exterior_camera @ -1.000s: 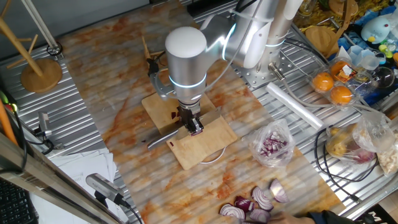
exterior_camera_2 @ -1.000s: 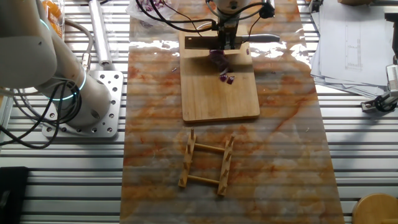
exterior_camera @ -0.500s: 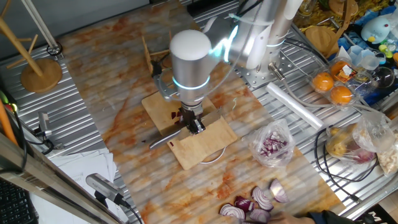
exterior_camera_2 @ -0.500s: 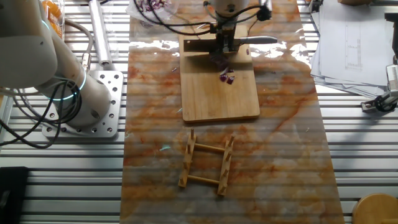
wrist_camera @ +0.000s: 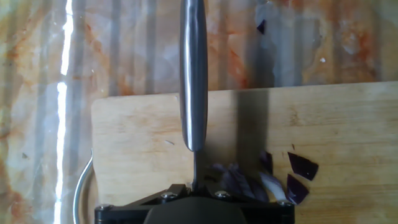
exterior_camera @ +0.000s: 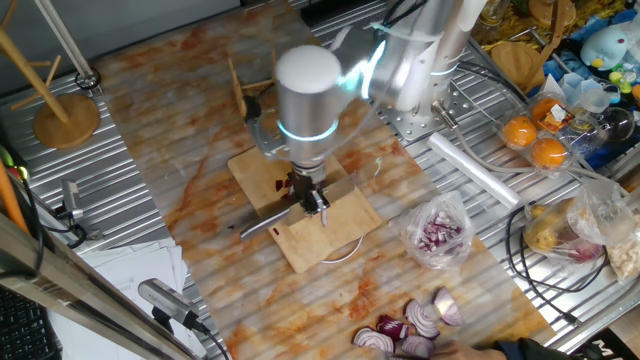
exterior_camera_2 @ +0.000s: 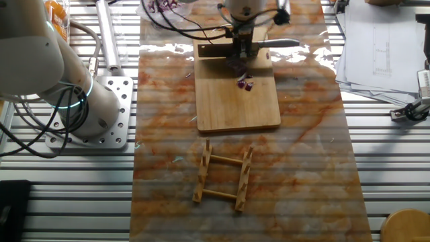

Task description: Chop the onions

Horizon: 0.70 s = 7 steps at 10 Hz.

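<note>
at the far left of one fixed view you have a round wooden stand [exterior_camera: 66,118] off the marbled table [exterior_camera: 180,150], and near the front edge a stack of papers [exterior_camera: 130,268]. moving right, a small wooden rack [exterior_camera: 238,92] lies beside the wooden board [exterior_camera: 300,205], and the arm's big silver wrist [exterior_camera: 308,95] hangs right over the board, blocking most of your look at the cutting spot. under it the gripper [exterior_camera: 311,199] is clamped on a knife [exterior_camera: 262,224], whose handle pokes out to the left past the board edge. the onions [exterior_camera_2: 244,83] lie on the board just beside the blade; in the hand view you see them as purple-white bits [wrist_camera: 273,178] at the bottom, partly cut off by the gripper body, so you cannot tell how many there are. further right sits a clear bag of purple bits [exterior_camera: 438,232], then a group of bigger onion wedges [exterior_camera: 412,326] at the near edge, and oranges in a tray [exterior_camera: 536,140] at the far right. the fingers themselves are hidden in the hand view.
</note>
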Each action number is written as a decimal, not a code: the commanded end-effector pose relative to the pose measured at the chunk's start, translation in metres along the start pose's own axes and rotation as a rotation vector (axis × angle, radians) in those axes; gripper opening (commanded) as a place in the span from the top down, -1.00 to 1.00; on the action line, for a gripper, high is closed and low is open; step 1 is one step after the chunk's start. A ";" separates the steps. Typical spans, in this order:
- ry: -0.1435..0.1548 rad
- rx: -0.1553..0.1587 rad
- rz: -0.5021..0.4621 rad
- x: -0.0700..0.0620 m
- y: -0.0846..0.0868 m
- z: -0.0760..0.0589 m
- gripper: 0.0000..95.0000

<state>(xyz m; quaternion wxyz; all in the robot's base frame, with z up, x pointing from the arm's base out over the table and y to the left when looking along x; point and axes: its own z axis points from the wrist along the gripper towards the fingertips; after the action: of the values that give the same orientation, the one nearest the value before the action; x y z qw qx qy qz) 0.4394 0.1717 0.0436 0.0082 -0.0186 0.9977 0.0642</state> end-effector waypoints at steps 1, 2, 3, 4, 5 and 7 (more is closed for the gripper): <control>0.033 -0.019 -0.012 -0.003 0.000 -0.031 1.00; 0.035 -0.017 -0.012 -0.006 0.001 -0.034 1.00; 0.038 -0.014 -0.011 -0.008 0.001 -0.035 1.00; 0.042 -0.006 -0.016 -0.010 0.001 -0.035 1.00; 0.045 -0.006 -0.022 -0.011 -0.001 -0.034 1.00; 0.044 -0.004 -0.041 -0.014 -0.005 -0.032 1.00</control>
<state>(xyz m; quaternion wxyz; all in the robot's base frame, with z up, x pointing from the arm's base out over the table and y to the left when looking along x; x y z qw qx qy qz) 0.4574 0.1639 0.0719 -0.0147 -0.0453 0.9966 0.0670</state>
